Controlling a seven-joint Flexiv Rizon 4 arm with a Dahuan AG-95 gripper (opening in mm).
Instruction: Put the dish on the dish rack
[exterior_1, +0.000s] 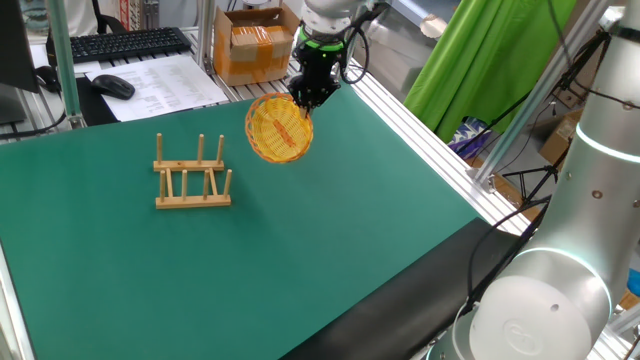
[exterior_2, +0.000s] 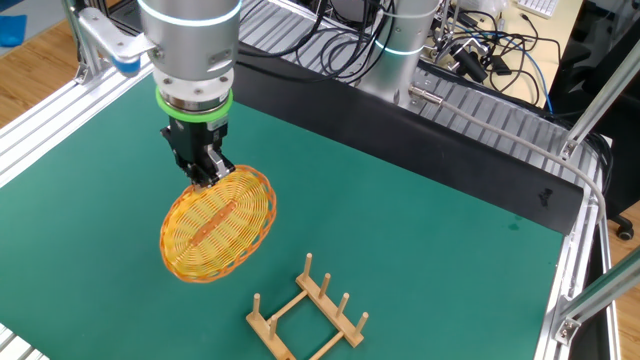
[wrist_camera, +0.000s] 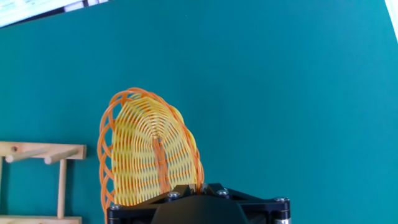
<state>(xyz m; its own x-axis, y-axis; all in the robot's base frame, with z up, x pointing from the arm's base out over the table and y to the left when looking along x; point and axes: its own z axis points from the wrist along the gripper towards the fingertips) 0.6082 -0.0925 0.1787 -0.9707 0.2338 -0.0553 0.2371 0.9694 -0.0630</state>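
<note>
Woven dish (exterior_1: 279, 129): pinched by rim in closed gripper (exterior_1: 311, 97), lifted, tilted, beside dish rack (exterior_1: 192, 176). Carry step; next, lower edgewise between pegs.

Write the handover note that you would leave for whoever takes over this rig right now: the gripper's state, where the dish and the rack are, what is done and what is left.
Gripper: shut on the dish's rim, pointing down.
Dish: lifted clear of the green table, hanging tilted on edge below the gripper.
Dish rack: upright on the table, apart from the dish, nothing between its pegs.
Done: the dish is picked up.
Left: carry it over the rack, lower it between the pegs, open the gripper and withdraw.
</note>
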